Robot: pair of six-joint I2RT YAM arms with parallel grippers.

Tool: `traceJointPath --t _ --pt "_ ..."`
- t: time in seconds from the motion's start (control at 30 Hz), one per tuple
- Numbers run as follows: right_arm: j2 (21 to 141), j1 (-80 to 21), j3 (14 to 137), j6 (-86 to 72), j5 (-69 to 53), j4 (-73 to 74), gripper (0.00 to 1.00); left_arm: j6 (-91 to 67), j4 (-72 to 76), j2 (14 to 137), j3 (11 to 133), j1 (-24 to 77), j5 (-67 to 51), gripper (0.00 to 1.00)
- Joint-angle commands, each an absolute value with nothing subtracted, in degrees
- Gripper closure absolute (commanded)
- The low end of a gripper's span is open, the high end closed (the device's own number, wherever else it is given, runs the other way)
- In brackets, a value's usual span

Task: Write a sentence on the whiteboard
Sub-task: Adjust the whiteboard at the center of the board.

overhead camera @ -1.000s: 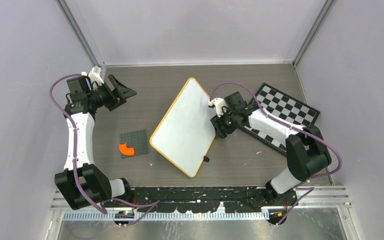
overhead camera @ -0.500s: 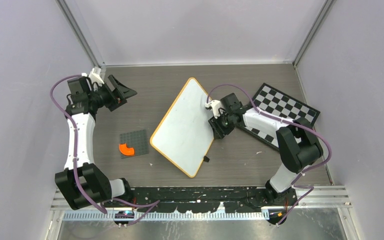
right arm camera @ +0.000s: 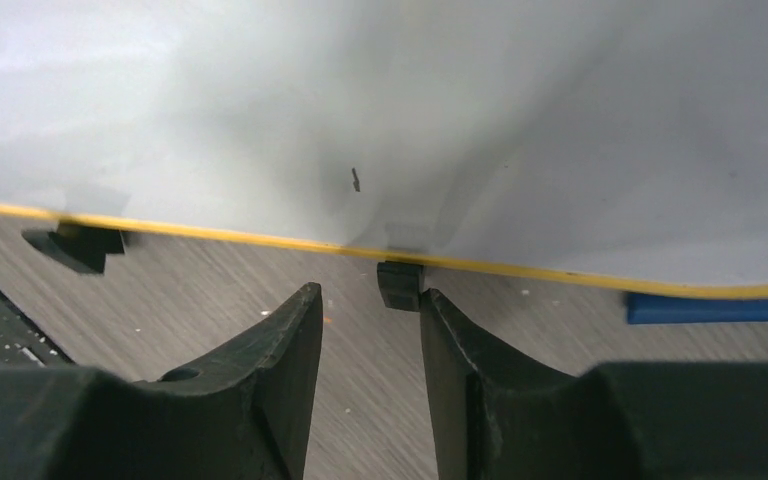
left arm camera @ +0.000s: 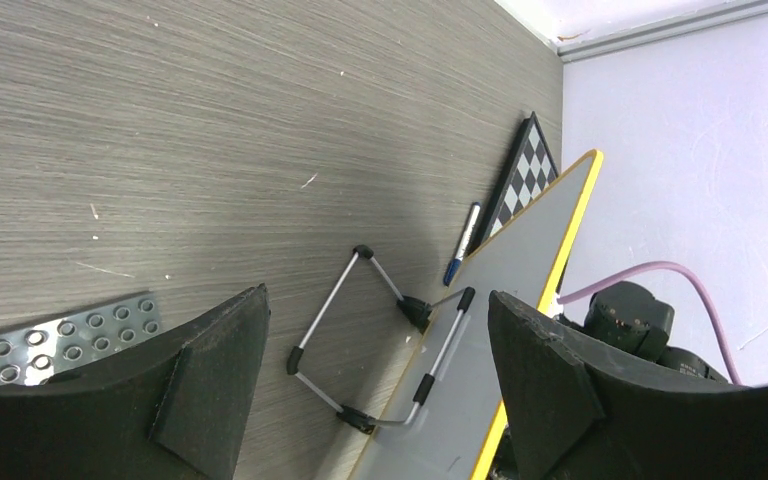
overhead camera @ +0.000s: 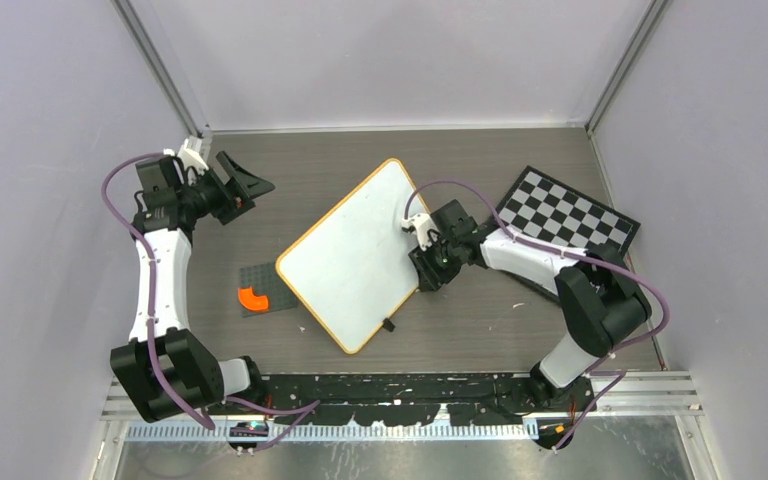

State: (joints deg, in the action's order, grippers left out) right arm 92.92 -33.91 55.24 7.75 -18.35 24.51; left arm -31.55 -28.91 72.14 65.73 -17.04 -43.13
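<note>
- Shifted leftward and turned since a second ago, the whiteboard (overhead camera: pixel 350 255) now overlaps the edge of the grey studded plate (overhead camera: pixel 260 280) with its left corner; the right arm (overhead camera: pixel 520 255) has followed it leftward; the left arm (overhead camera: pixel 155 270) keeps its earlier pose.
- Right jaws: parted by a narrow gap and gripping nothing; their fingers (right arm camera: pixel 280 350) point at the board's yellow edge, which runs across just beyond the tips; whether they touch it I cannot tell.
- Just ahead of that gap, nearer the right finger, a black clip foot (right arm camera: pixel 398 285) sits under the edge; a second foot (right arm camera: pixel 75 245) lies off to the left of the jaws; a blue pen (right arm camera: pixel 700 307) pokes out from under the board to their right.
- Left jaws: spread wide and empty, above the desk (overhead camera: pixel 310 170), well apart from the whiteboard.
- Seen between the left fingers (left arm camera: pixel 210 380), a wire stand (left arm camera: pixel 332 295) props the board tilted; the pen and the checkered board (left arm camera: pixel 525 175) lie beyond it.
- An orange piece (overhead camera: pixel 253 298) rests on the studded plate, nearer the arms' bases than the left jaws are.
</note>
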Motion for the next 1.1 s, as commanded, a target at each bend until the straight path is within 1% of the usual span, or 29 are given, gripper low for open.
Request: traceJointPath --t 0.0,0.13,0.23,0.3,0.4,0.53,0.73,0.9,1.07 --pt "89.27 -36.72 53.05 2.97 -18.19 21.12 0.58 -32.71 -26.26 70.58 65.84 -17.53 -43.81 0.18" --pt "89.76 -36.88 52.85 0.4 -11.77 19.2 0.71 -32.66 -26.36 70.25 65.75 -17.55 -43.4 0.18" --pt "89.72 -36.89 52.81 -0.53 -9.46 19.12 0.77 -32.53 -26.51 70.01 65.67 -17.55 -43.08 0.18" --pt "89.02 -36.86 51.95 -1.89 -9.07 18.57 0.82 -32.49 -26.47 69.88 65.5 -17.55 -42.99 0.18" --pt "86.9 -37.06 50.13 -2.37 -7.79 17.43 0.99 -32.4 -26.52 69.79 65.18 -17.49 -42.25 0.18" --pt "82.43 -37.29 49.3 -3.74 -3.16 18.28 1.0 -32.58 -26.47 69.8 64.91 -17.54 -41.78 0.18" --pt "82.35 -37.31 52.18 -9.87 -0.47 27.33 1.0 -32.79 -25.36 68.82 63.47 -17.54 -40.42 0.17" --pt "81.73 -37.35 49.85 -17.6 -1.05 25.7 1.0 -32.72 -25.35 68.47 63.26 -17.53 -40.16 0.16" --pt "80.62 -39.4 48.11 -19.94 -2.48 24.09 1.0 -32.78 -25.39 68.27 63.23 -17.58 -39.77 0.16"
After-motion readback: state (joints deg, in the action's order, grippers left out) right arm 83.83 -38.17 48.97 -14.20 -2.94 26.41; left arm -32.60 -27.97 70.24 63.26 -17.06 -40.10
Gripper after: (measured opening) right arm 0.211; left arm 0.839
